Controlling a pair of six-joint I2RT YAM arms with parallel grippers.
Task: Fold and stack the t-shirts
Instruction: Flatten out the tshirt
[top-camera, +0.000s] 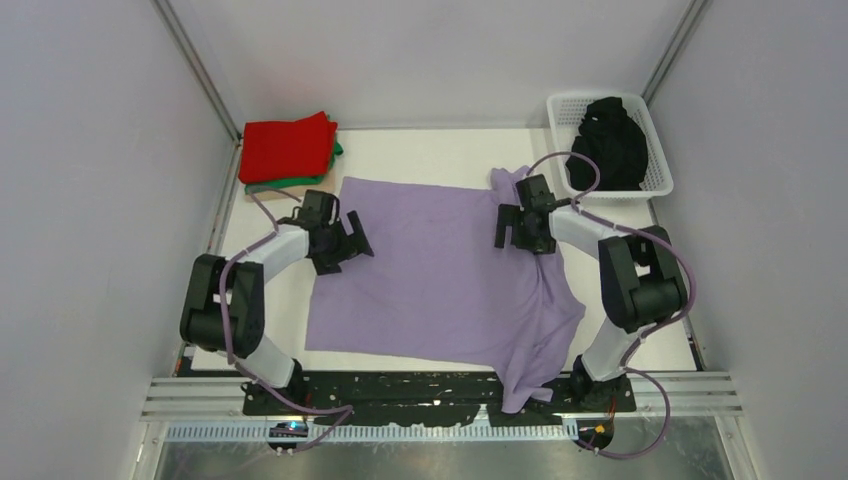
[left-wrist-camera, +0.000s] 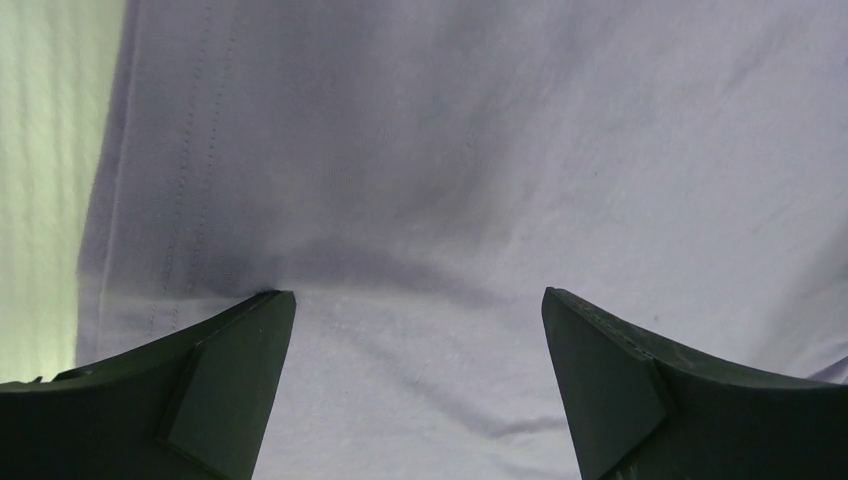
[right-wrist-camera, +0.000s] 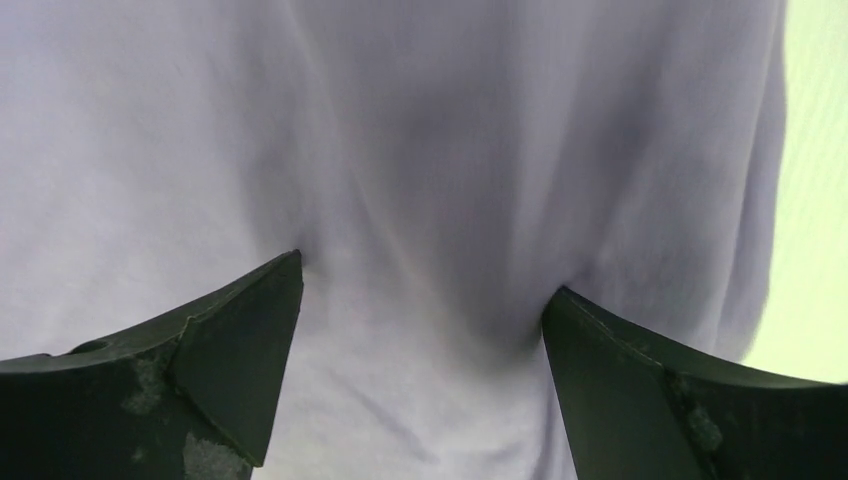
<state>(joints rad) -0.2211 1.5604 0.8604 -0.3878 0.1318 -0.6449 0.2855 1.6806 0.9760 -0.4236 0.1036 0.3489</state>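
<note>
T-shirts, one spread out
The lavender t-shirt (top-camera: 440, 270) lies flat at centre, its lower right corner bunched. The folded red t-shirt (top-camera: 287, 145) sits on the green t-shirt (top-camera: 290, 183) at upper left. The black t-shirt (top-camera: 608, 145) is crumpled at upper right.

Under red tee (top-camera: 288, 145), green tee (top-camera: 296, 183) mostly hidden; beige sliver (top-camera: 250, 189) beneath, perhaps another tee, too small to tell

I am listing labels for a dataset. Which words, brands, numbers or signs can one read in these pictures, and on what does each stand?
No text can be read.
The lavender t-shirt is plain in all three views.
The red t-shirt, the black t-shirt and the white basket show no print.
The small lit box on the front rail is too small to read.
</note>
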